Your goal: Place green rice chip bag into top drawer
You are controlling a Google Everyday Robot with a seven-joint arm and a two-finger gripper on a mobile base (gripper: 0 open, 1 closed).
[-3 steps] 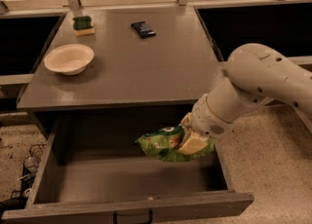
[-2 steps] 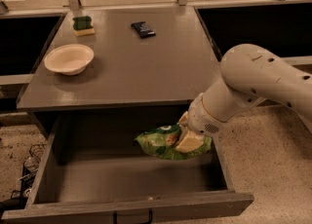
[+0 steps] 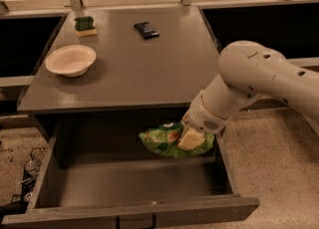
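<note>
The green rice chip bag point(image 3: 167, 141) is crumpled and sits inside the open top drawer point(image 3: 124, 180), at its back right, under the table's front edge. My gripper point(image 3: 192, 137) reaches down into the drawer from the right and is shut on the bag's right end. A pale finger point(image 3: 189, 139) lies across the bag. I cannot tell whether the bag touches the drawer floor. The drawer's dark handle point(image 3: 135, 221) shows at the bottom edge.
On the grey table top point(image 3: 144, 68) stand a white bowl point(image 3: 71, 59) at the left, a green-topped sponge point(image 3: 85, 26) at the back left and a small dark packet point(image 3: 146, 29) at the back. The drawer's right wall point(image 3: 225, 166) is close to my arm point(image 3: 259, 81).
My arm has shifted a little to the left over the drawer. The bag stays in my gripper at nearly the same spot.
</note>
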